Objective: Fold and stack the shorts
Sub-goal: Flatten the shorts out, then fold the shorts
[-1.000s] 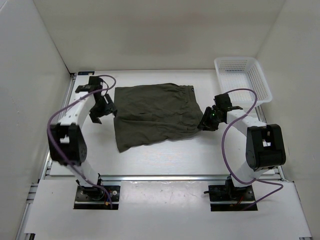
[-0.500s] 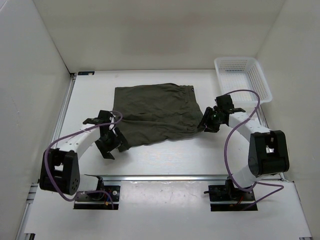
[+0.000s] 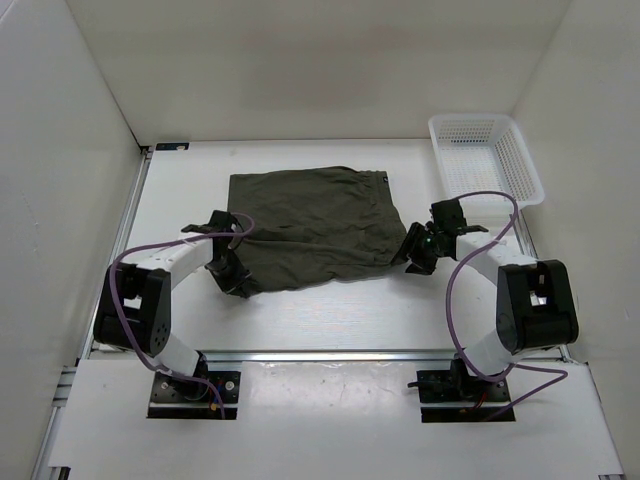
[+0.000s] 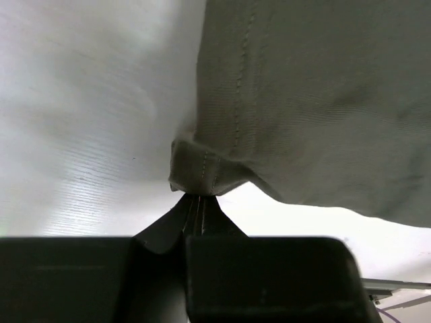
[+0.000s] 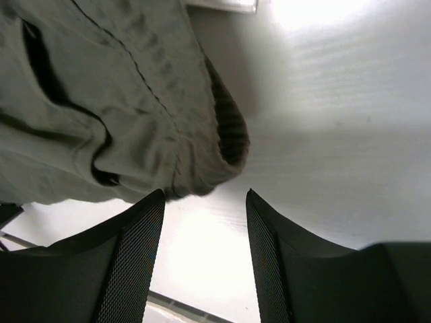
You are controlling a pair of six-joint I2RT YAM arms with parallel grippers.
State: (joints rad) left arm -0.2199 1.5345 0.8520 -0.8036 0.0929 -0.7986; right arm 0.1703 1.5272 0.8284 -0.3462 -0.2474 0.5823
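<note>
Top external view: the shorts (image 3: 305,225) lie flat, mid-table, slightly askew. Bare table (image 3: 330,310) runs along every side of them: a strip to the back wall, a wider one to the left wall (image 3: 60,180), and open white surface down to the aluminium rail (image 3: 320,353) at the near edge. The white mesh basket (image 3: 487,158) sits in the far right corner, well apart from the cloth.

Left gripper (image 3: 232,278) is at the near left corner of the shorts. In the left wrist view its fingers (image 4: 161,232) are clenched together on the stitched hem corner, which bunches up at the tips of the left gripper (image 4: 195,202). The rest of the shorts (image 4: 316,101) lies spread beyond.

Right gripper (image 3: 415,255) is at the right edge of the cloth. The right wrist view shows it (image 5: 205,202) released, fingers apart, with the rolled edge of the shorts (image 5: 135,101) just ahead of the gap — not pinched.

Versus a second ago: the left arm was at the far left side with its fingers spread; it has swung to the near corner and closed. That corner reached further toward the rail then — now it sits drawn in. The right fingers have widened; the basket is unmoved.

White enclosure, matte white tabletop, purple cables (image 3: 480,205) looping off both arms.
</note>
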